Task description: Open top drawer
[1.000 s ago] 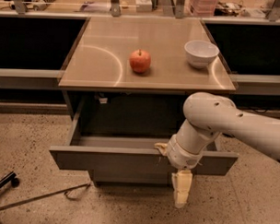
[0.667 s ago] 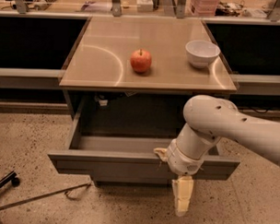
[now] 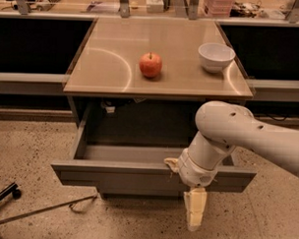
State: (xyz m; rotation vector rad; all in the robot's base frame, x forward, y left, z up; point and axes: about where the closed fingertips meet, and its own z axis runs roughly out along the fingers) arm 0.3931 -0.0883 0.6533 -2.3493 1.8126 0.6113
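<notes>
Top drawer (image 3: 113, 173) stands pulled out below the desk (image 3: 112, 66) front edge; gripper (image 3: 193, 206) at the drawer front, right of centre. Apple (image 3: 150, 65) mid-desk, bowl (image 3: 216, 56) near the right edge.

Top drawer (image 3: 113, 175) out slightly further — gripper (image 3: 193, 204), at drawer's front rt of ctr, moved with it.

cream gripper (image 3: 191, 201) at grey top drawer (image 3: 118, 174), red apple (image 3: 150, 65), white bowl (image 3: 216, 56)
</notes>
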